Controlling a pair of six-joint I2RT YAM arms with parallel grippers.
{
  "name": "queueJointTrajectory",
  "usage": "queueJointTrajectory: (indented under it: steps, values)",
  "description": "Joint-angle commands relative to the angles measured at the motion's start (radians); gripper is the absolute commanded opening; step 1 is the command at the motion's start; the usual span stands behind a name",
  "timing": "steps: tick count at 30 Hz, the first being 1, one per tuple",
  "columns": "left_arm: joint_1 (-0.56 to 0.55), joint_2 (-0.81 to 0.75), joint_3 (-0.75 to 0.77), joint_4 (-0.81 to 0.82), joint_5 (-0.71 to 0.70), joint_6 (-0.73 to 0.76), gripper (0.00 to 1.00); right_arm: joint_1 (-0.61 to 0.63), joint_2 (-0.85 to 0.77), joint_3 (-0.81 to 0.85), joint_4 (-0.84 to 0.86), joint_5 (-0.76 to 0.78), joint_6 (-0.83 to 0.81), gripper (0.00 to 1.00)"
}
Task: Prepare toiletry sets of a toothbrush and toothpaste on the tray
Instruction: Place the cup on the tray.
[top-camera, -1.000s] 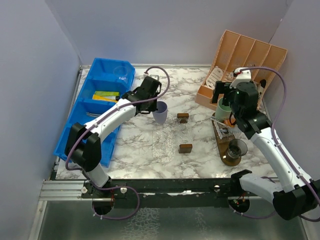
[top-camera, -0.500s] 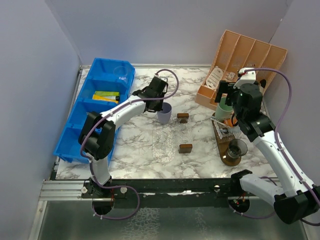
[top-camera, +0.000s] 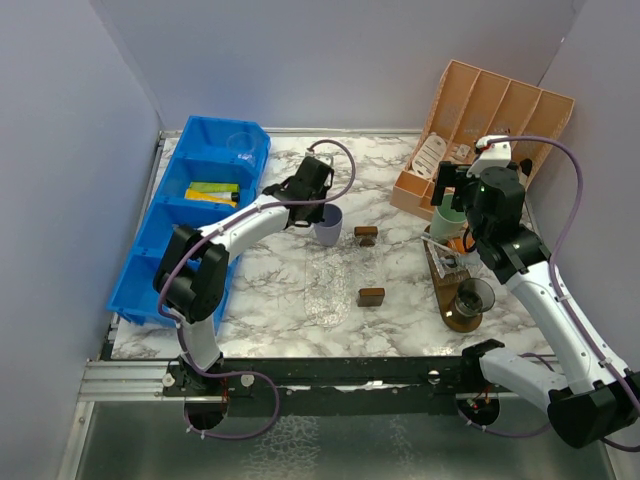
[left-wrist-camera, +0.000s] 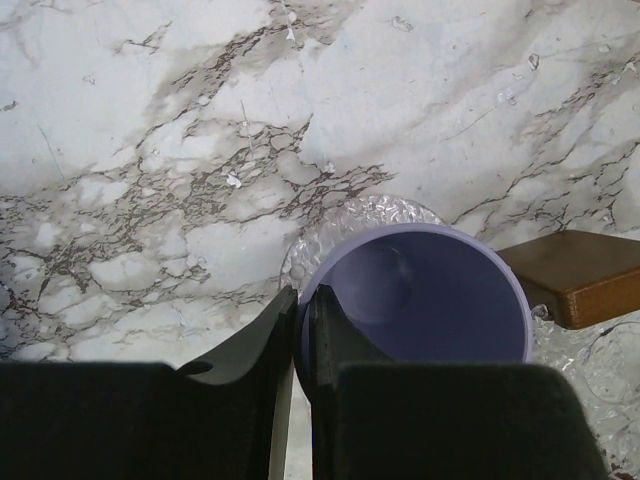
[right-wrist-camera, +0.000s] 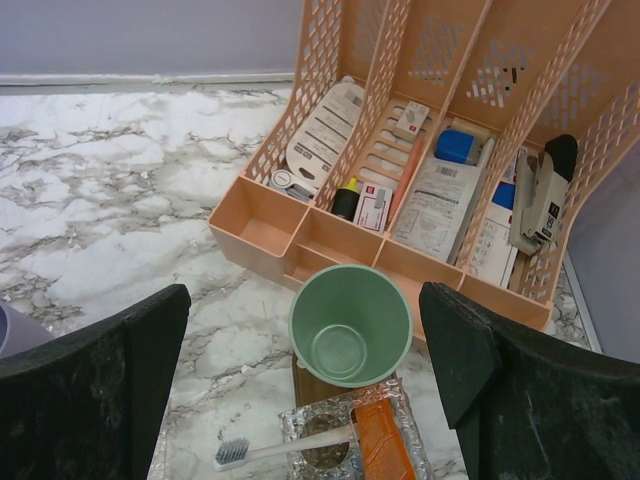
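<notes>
My left gripper (left-wrist-camera: 303, 325) is shut on the near rim of a lilac cup (left-wrist-camera: 420, 300), one finger inside and one outside. The empty cup (top-camera: 326, 228) stands mid-table beside a small wooden block (top-camera: 366, 235). My right gripper (right-wrist-camera: 303, 330) hangs wide open above an empty mint green cup (right-wrist-camera: 350, 325), touching nothing. That cup (top-camera: 446, 218) stands at the far end of a dark wooden tray (top-camera: 462, 322). In front of it lie a toothbrush (right-wrist-camera: 290, 445) and an orange tube (right-wrist-camera: 380, 445) on a textured clear holder. A smoky dark cup (top-camera: 473, 297) stands at the tray's near end.
A blue bin (top-camera: 160, 250) at the left holds green and yellow tubes (top-camera: 213, 190) and a clear cup (top-camera: 240, 145). A peach organiser (top-camera: 490, 115) full of small items stands at the back right. A clear textured dish (top-camera: 325, 285) and another wooden block (top-camera: 371, 296) lie mid-table.
My left arm has carried the lilac cup a little to the right, then nearly stopped. The right gripper shifted slightly and stays open.
</notes>
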Motion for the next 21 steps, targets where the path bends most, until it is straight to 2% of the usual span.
queueJointTrajectory:
  steps: [1, 8, 13, 17, 21]
  values:
    - [-0.002, -0.030, -0.023, -0.004, -0.041, 0.001, 0.15, 0.001, 0.002, -0.012, 0.013, 0.022, -0.018, 1.00]
    - [0.002, -0.053, 0.015, -0.044, -0.066, 0.049, 0.40, 0.001, 0.012, -0.018, 0.015, 0.023, -0.012, 1.00]
    - [0.047, -0.166, 0.029, -0.053, -0.052, 0.067, 0.57, 0.001, 0.008, -0.019, 0.004, 0.041, -0.019, 1.00]
    - [0.114, -0.249, 0.015, 0.021, -0.028, 0.046, 0.65, 0.001, 0.003, -0.028, 0.003, 0.059, -0.025, 1.00]
    - [0.245, -0.235, 0.039, 0.098, -0.070, -0.063, 0.70, 0.001, 0.014, -0.031, 0.015, 0.084, -0.033, 1.00]
